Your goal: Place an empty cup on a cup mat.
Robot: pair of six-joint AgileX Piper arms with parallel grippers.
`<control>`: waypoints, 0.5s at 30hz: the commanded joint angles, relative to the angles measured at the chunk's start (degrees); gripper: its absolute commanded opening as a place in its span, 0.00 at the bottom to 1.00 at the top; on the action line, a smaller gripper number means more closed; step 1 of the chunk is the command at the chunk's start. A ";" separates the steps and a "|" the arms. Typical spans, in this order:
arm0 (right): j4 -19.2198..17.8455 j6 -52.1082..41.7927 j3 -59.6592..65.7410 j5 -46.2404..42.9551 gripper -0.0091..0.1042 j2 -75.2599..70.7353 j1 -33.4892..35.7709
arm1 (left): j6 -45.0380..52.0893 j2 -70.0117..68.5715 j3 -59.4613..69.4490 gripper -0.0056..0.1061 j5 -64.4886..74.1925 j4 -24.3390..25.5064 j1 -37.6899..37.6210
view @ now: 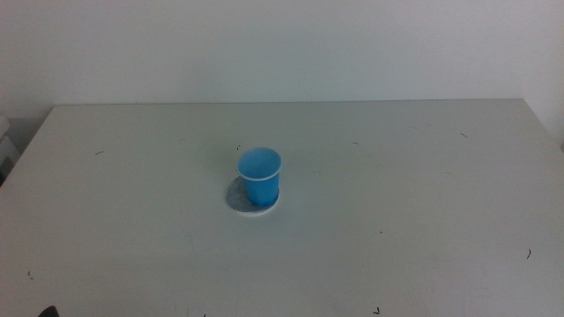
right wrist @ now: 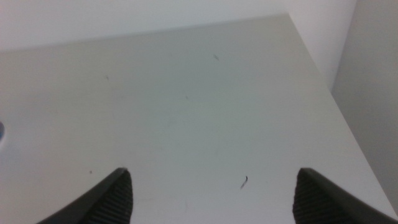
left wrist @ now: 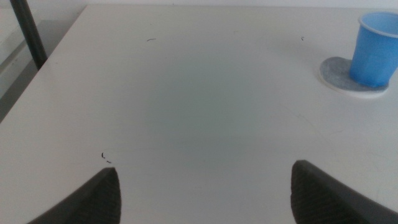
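The table (view: pixel 423 220) takes up nearly everything I can see: a broad pale top with a few small dark specks, a plain wall behind it, and only the tip of my left gripper reaching into the middle view.

My left gripper (left wrist: pixel 205 193) hangs low over bare table, jaws spread wide with nothing between them. From its wrist camera the cup and mat sit well apart from it, off toward one far corner of the picture. My right gripper (right wrist: pixel 211 193) is part open and empty, over the table near its right edge, and its camera shows only bare surface.

The cup (view: pixel 259 179) stands upright near the middle of the table, bright blue, open mouth up and, as far as I can see into it, with nothing inside. It rests on the cup mat (view: pixel 243 202), whose grey top and thin white edge show from under the cup's base. The cup is not centred: more of the mat is bare on one side, as my left wrist view shows clearly.

I judge the placing itself done, with both tools let go and drawn clear. All that seems left for me is to hold both arms well away so nothing knocks the cup
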 commanded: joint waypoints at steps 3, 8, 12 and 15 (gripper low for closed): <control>-1.52 0.33 4.22 -8.26 0.77 -6.41 -0.55 | -0.62 -0.73 -0.34 0.99 -3.89 0.02 0.06; -4.92 0.34 8.94 -14.78 0.89 -11.91 -0.55 | -0.62 -0.73 -0.34 0.99 -3.89 0.02 0.06; -4.80 0.34 11.97 -15.59 0.90 -14.97 -0.55 | -0.62 -0.73 -0.34 0.99 -3.89 0.02 0.06; -4.86 0.34 15.23 -15.61 0.89 -17.02 -0.55 | -0.62 -0.73 -0.34 0.99 -3.89 0.02 0.06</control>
